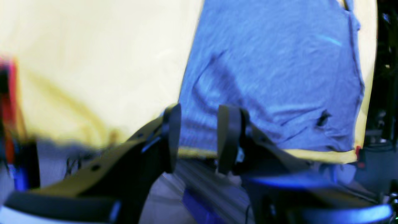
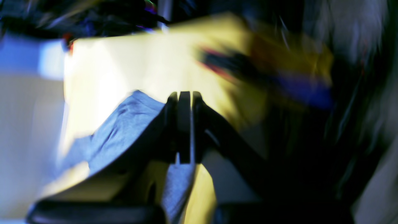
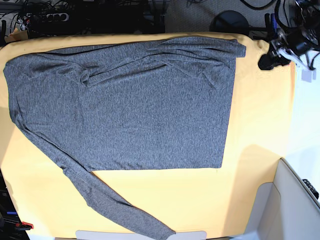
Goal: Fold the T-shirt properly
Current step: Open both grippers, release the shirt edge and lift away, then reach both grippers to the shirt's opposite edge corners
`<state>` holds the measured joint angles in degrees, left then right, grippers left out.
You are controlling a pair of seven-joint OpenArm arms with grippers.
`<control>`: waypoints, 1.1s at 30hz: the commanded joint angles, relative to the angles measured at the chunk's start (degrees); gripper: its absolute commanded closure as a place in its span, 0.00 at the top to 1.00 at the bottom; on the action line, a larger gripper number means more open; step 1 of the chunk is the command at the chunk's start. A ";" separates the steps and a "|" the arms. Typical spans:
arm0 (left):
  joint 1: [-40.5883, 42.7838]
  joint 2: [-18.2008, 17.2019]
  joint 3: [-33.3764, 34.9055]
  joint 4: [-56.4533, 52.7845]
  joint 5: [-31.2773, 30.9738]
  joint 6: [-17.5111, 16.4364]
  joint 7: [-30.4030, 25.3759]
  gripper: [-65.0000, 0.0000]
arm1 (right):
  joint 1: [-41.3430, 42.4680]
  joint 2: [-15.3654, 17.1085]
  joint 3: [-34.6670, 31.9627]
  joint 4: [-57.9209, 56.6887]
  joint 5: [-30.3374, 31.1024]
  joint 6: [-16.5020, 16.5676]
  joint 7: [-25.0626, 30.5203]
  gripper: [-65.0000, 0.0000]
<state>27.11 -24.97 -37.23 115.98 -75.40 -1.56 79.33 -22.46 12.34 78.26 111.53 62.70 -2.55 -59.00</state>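
Note:
The T-shirt is a dark grey long-sleeved knit lying flat on the yellow-orange cloth. One sleeve runs down to the front edge and the other is folded along the back. My left gripper hangs mostly shut off the shirt's back right corner. In the left wrist view the left gripper has nothing between its fingers, and the T-shirt lies beyond them. My right gripper is shut in a blurred view, with the T-shirt to its left. A grey strip shows below its jaws. The right arm is outside the base view.
A white bin stands at the table's front right corner. Cables and a power strip lie behind the back edge, next to a round black base. A red clamp sits at the front left corner.

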 commanded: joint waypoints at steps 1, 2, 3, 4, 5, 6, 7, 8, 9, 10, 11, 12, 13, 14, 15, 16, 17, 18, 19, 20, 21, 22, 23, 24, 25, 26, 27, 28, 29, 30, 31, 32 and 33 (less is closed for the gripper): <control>-0.34 -1.45 -0.26 0.90 -2.98 0.90 0.67 0.31 | -0.53 0.89 0.47 3.77 -1.55 2.41 1.02 0.00; -0.61 -2.15 0.44 0.90 -3.07 0.90 0.67 0.31 | -0.27 0.89 0.47 5.71 -4.54 5.23 1.11 0.00; -0.70 -2.94 1.50 0.90 -3.07 0.90 0.67 0.31 | 0.52 1.24 0.38 5.79 -6.30 7.60 1.11 0.00; -1.22 -3.56 2.73 0.90 -2.98 0.90 0.67 0.31 | 1.58 1.51 0.38 5.44 -7.62 9.45 1.02 0.00; -2.54 -4.08 4.40 0.90 -2.71 0.90 0.67 0.31 | 2.46 1.86 0.38 5.09 -9.11 11.82 0.85 0.00; -3.77 -4.61 5.45 0.90 -2.63 0.90 0.67 0.31 | 2.90 2.39 0.20 5.09 -11.22 14.02 0.76 0.00; -4.39 -4.87 6.16 0.90 -2.71 0.90 0.67 0.31 | 3.25 2.83 -0.32 5.09 -12.81 15.95 0.76 0.00; -5.09 -4.96 6.60 0.90 -2.80 0.64 0.67 0.31 | 3.95 3.71 -1.73 5.09 -14.92 18.24 0.76 0.00; -5.79 -4.87 6.77 0.90 -2.71 -0.85 0.67 0.31 | 4.92 5.02 -3.58 5.00 -17.38 20.96 0.85 0.00; -6.76 -4.70 6.77 0.90 -2.71 -3.23 0.67 0.31 | 5.89 6.26 -5.51 5.00 -19.58 23.16 1.02 0.00; -8.52 -4.61 6.77 0.90 -2.80 -6.92 0.67 0.31 | 7.47 7.66 -8.32 4.91 -22.65 25.80 1.11 0.00; -10.54 -4.52 6.77 0.90 -2.63 -10.44 0.67 0.31 | 9.40 8.89 -11.14 4.91 -25.99 28.26 1.11 0.00; -12.74 -4.17 6.77 0.90 -2.54 -13.60 0.67 0.31 | 11.86 10.39 -14.74 4.91 -29.95 31.07 1.11 0.00; -14.50 -3.47 6.77 0.90 -2.45 -15.62 0.67 0.31 | 14.41 11.97 -18.70 4.91 -34.34 33.10 1.11 0.00; -15.90 -3.03 6.77 0.90 -2.27 -15.89 0.67 0.31 | 17.05 13.73 -22.30 4.74 -38.56 34.59 1.11 0.00; -17.05 -2.41 6.95 0.81 -1.40 -15.89 0.67 0.31 | 20.48 15.31 -26.87 4.04 -43.75 35.73 1.11 0.00; -17.84 -1.62 7.04 0.72 -0.25 -16.06 0.67 0.31 | 23.29 16.19 -30.39 3.24 -47.97 36.61 1.20 0.00; -18.98 -1.01 7.48 0.46 1.33 -16.33 0.67 0.31 | 26.02 16.80 -33.91 2.19 -52.02 37.58 1.38 0.00; -20.30 -0.57 8.09 0.19 4.14 -16.50 0.67 0.31 | 29.18 17.33 -37.60 0.78 -55.97 38.81 2.34 0.00; -21.18 -0.48 9.06 -0.07 7.31 -17.12 -0.08 0.31 | 32.00 17.77 -41.47 -1.15 -59.49 40.39 3.84 0.00; -21.53 -0.48 10.20 -0.25 10.12 -17.73 -1.22 0.31 | 34.11 17.95 -44.90 -3.17 -61.86 41.62 5.07 0.00; -21.62 -0.39 11.78 -0.34 14.16 -18.17 -1.92 0.31 | 36.92 17.95 -49.12 -6.25 -64.32 42.55 6.39 0.03; -21.71 -0.39 13.80 -0.42 17.15 -18.09 -2.71 0.31 | 39.56 18.12 -52.54 -8.89 -65.91 42.55 7.27 0.07; -21.71 -0.57 16.00 -0.42 20.14 -18.09 -3.42 0.32 | 41.84 17.95 -55.18 -11.53 -66.96 42.55 8.06 0.12; -21.97 -0.65 18.46 -0.42 23.31 -18.09 -4.12 0.32 | 44.13 17.42 -57.47 -14.43 -67.22 42.55 9.38 0.18; -22.06 -0.74 20.40 -0.42 26.21 -18.00 -4.91 0.33 | 45.80 16.37 -59.31 -17.42 -67.05 42.55 11.05 0.22; -22.06 -0.74 22.24 -0.51 29.20 -18.00 -5.53 0.34 | 47.12 15.40 -60.63 -20.40 -67.40 42.55 12.54 0.26; -22.15 -0.83 23.91 -0.78 31.92 -18.00 -5.88 0.35 | 48.61 14.26 -61.69 -23.57 -67.40 42.55 13.77 0.29; -23.20 -0.83 25.58 -1.39 34.65 -18.00 -6.32 0.35 | 50.63 13.11 -62.48 -27.26 -67.40 42.55 14.65 0.31; -25.05 -0.83 26.99 -2.53 37.11 -18.00 -6.32 0.35 | 53.01 11.88 -63.01 -31.57 -67.40 42.55 15.18 0.33; -26.63 -0.83 27.78 -4.03 39.13 -18.00 -6.06 0.35 | 55.03 10.91 -63.01 -35.44 -67.40 42.55 15.27 0.33; -28.39 -0.83 28.49 -6.23 40.80 -18.00 -5.70 0.35 | 57.14 9.95 -63.01 -39.92 -67.40 42.55 15.62 0.33; -30.50 -0.83 29.28 -9.48 41.94 -18.44 -6.06 0.36 | 59.69 8.98 -63.01 -45.46 -67.40 42.55 16.67 0.33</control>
<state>-2.07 -24.77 -7.77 108.73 -34.26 -19.86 74.67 34.52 20.29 15.16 65.34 -5.87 40.05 -44.05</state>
